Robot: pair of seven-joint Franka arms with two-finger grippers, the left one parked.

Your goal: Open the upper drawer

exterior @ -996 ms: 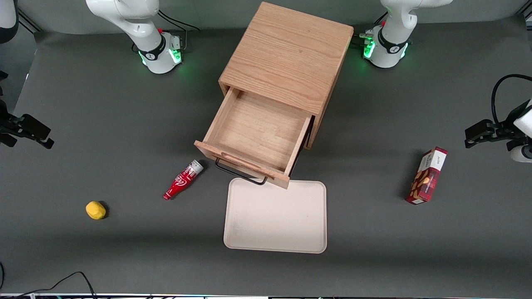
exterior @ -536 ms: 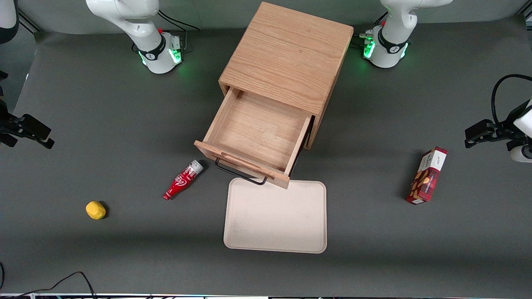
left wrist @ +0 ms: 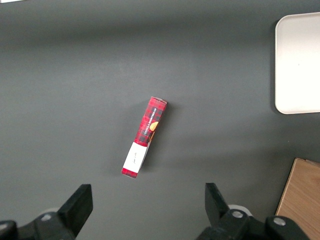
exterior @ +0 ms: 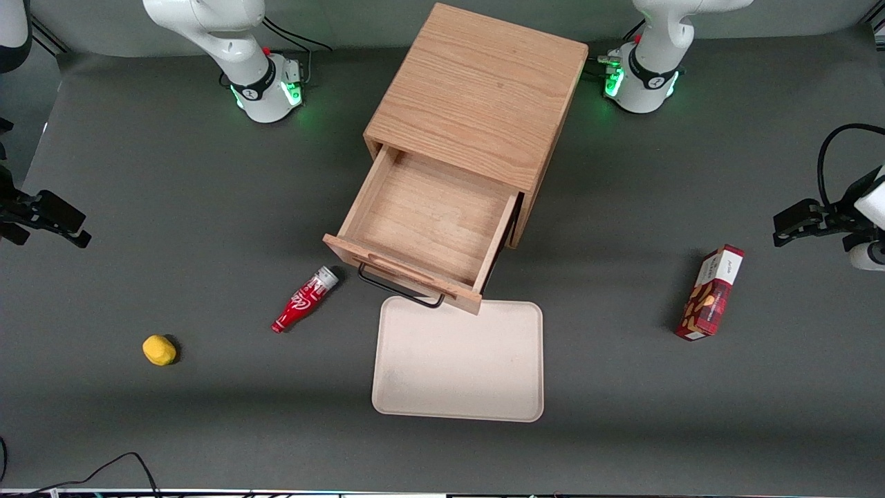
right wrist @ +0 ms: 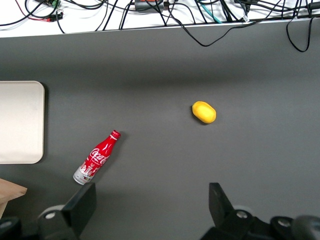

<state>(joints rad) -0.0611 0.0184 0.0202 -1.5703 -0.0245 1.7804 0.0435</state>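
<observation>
Nothing has shifted since half a second ago. The end effector (right wrist: 150,205) hangs high at the working arm's end of the bench, fingers spread wide, gripping nothing. The upper drawer (exterior: 422,232) stands pulled well out of the cabinet (exterior: 477,97), pale oak tray bare, black wire handle (exterior: 397,287) overhanging the cream tray (exterior: 460,373).

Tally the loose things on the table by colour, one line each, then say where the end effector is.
Red: 2 - bottle, snack box
Yellow: 1 - lemon-like fruit
Cream: 1 - tray
Total: 4
The upper drawer is pulled out and empty. The end effector is open, raised at the working arm's end of the table, above the bottle and fruit.
</observation>
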